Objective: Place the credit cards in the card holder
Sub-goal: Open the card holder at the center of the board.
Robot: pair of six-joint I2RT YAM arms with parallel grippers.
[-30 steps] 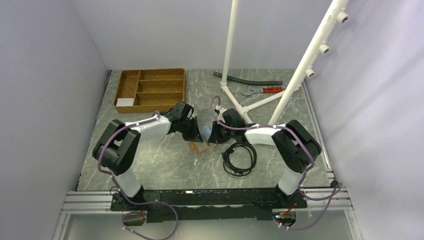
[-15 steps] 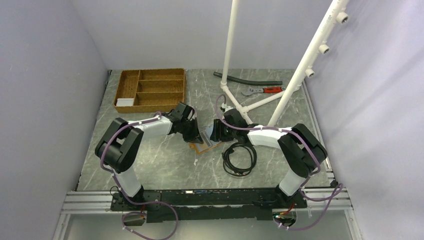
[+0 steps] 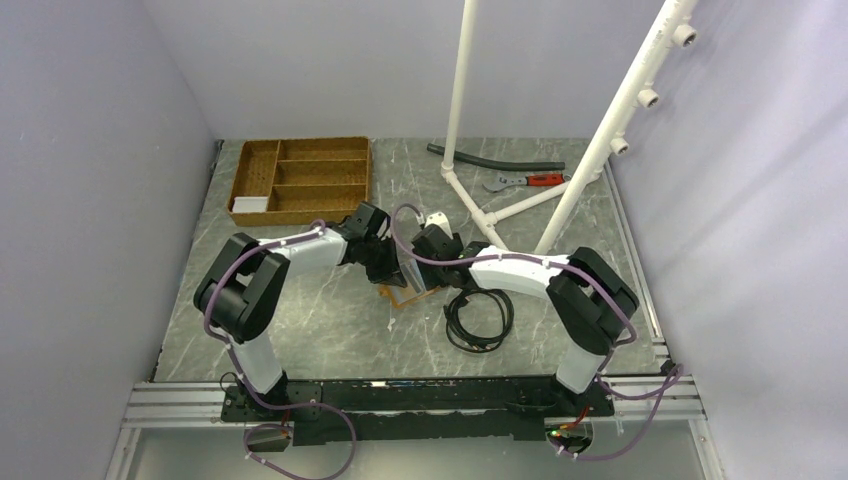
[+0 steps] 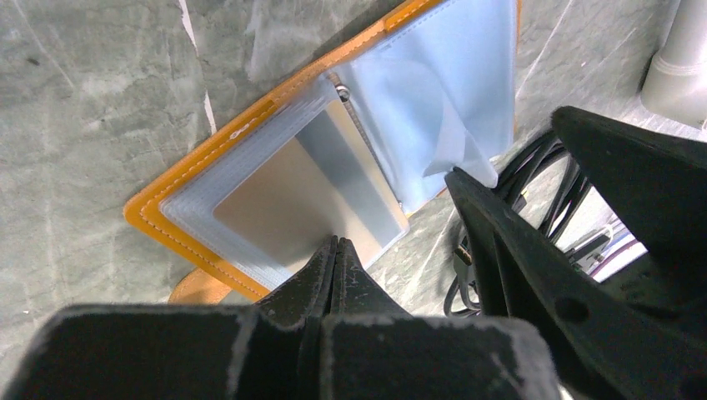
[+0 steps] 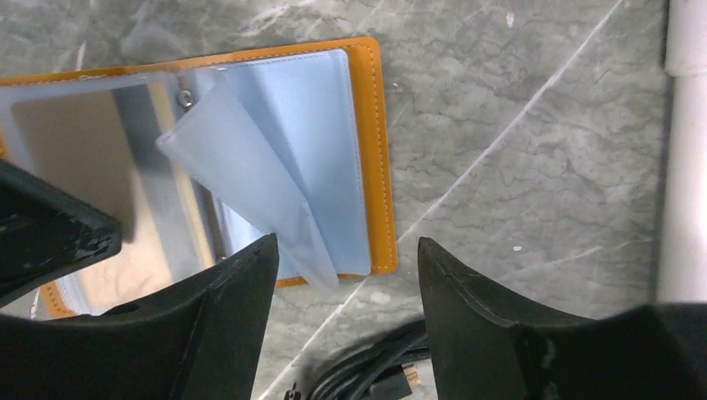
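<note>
The card holder [image 4: 208, 158] lies open on the table, orange with pale blue-grey pockets. One credit card [image 4: 308, 196], pale and shiny, sits inside its left pocket. My left gripper [image 4: 336, 243] is shut, its tips against that card's near edge; whether they pinch it is hidden. My right gripper [image 5: 346, 250] is open over the holder's [image 5: 379, 150] right half, next to a loose clear sleeve [image 5: 242, 175] that stands up from the spine. From above, both grippers [image 3: 392, 268] [image 3: 425, 262] meet over the holder [image 3: 405, 295].
A brown wooden compartment tray [image 3: 300, 180] stands at the back left with a whitish card [image 3: 250, 203] in one slot. A coiled black cable [image 3: 478, 315] lies just right of the holder. White pipe frame [image 3: 480, 215], a black hose [image 3: 495, 160] and a red-handled wrench [image 3: 530, 181] are behind.
My right gripper has opened and turned above the holder. The left gripper has stayed shut and hardly moved.
</note>
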